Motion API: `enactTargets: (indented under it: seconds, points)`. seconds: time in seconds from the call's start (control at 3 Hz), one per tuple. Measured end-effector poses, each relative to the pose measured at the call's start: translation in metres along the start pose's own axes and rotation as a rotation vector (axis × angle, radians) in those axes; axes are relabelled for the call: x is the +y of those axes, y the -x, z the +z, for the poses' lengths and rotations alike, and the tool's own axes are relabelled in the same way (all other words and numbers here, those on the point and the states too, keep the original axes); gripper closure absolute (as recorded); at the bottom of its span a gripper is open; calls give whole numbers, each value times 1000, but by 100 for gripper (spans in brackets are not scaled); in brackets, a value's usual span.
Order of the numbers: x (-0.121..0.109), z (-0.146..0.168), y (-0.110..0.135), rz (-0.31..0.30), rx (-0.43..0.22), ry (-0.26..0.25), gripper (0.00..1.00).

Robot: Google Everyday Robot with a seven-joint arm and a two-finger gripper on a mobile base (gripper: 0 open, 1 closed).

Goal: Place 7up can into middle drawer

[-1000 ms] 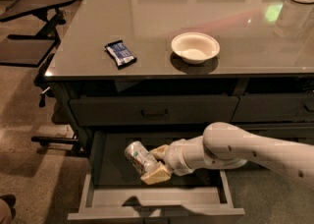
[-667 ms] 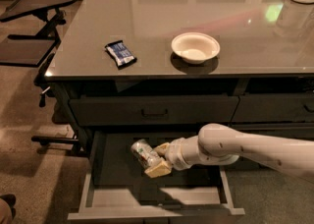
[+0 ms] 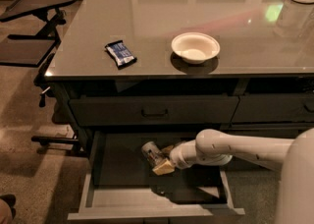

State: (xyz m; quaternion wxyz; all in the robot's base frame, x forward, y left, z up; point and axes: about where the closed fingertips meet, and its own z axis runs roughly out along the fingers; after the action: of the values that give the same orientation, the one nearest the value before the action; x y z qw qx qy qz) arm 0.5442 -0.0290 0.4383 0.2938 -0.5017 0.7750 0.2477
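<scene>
The 7up can [image 3: 151, 153] is a small silvery can held on its side over the dark inside of the open middle drawer [image 3: 147, 203]. My gripper [image 3: 161, 161] is shut on the can, with its tan fingers [image 3: 164, 167] around the can's right end. The white arm reaches in from the right, low in front of the desk. The can hangs a little above the drawer floor, near the drawer's middle.
A white bowl [image 3: 195, 47] and a flat dark-blue snack packet [image 3: 120, 53] lie on the glass desk top [image 3: 147, 2]. A shut drawer with a bar handle [image 3: 155, 114] sits above the open one. A black stand [image 3: 44, 2] is at the left.
My gripper and the can have moved a little to the right and deeper toward the back of the drawer. The can stays in the grip.
</scene>
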Motion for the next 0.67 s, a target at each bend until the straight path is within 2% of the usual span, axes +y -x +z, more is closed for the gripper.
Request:
enactTargets:
  seconds: [0.33,0.67]
  points:
    - [-15,15,-17,3,41,-37,82]
    - [-26,21,-26,-5,72,-79,58]
